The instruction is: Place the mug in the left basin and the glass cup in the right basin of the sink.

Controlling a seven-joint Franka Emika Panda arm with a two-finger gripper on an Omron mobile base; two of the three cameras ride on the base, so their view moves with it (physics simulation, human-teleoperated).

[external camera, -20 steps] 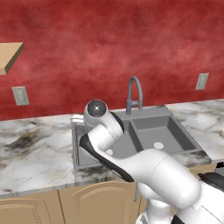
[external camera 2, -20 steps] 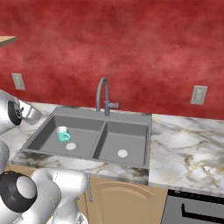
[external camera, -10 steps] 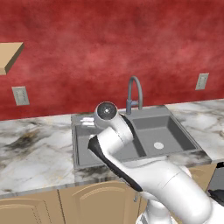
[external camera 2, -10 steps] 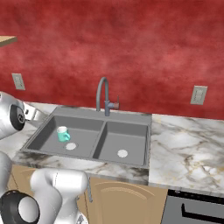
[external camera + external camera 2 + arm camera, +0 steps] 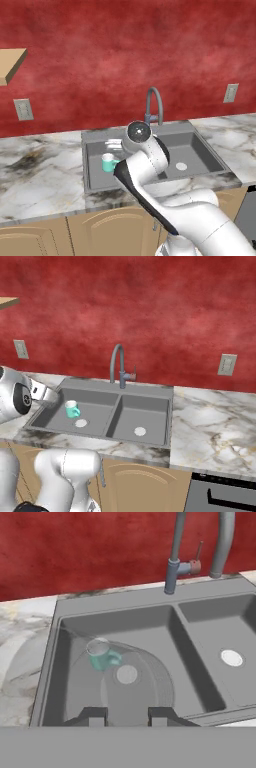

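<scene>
In the hand view my gripper (image 5: 125, 714) is shut on the glass cup (image 5: 155, 672), a see-through tumbler whose faint curved wall spreads in front of the fingertips (image 5: 93, 714). It hangs over the near left part of the dark grey sink (image 5: 115, 599). The teal mug (image 5: 102, 657) stands upright in the left basin (image 5: 145, 632), beside its white drain. The right basin (image 5: 215, 632) holds just its own drain. From the right base view, the gripper (image 5: 45, 393) is at the sink's left rim, close to the mug (image 5: 71, 409). The mug (image 5: 107, 162) also appears beside my arm.
The tall arched tap (image 5: 118, 363) stands behind the divider. Marble counter (image 5: 210, 416) runs on both sides of the sink, under a red wall with outlets (image 5: 226, 364). A wooden shelf (image 5: 10, 65) hangs at the upper left. An oven front (image 5: 225, 491) is at the lower right.
My arm has swung to the right, carrying the gripper and the glass cup from over the left counter to the sink's left rim. The mug has stayed put.
</scene>
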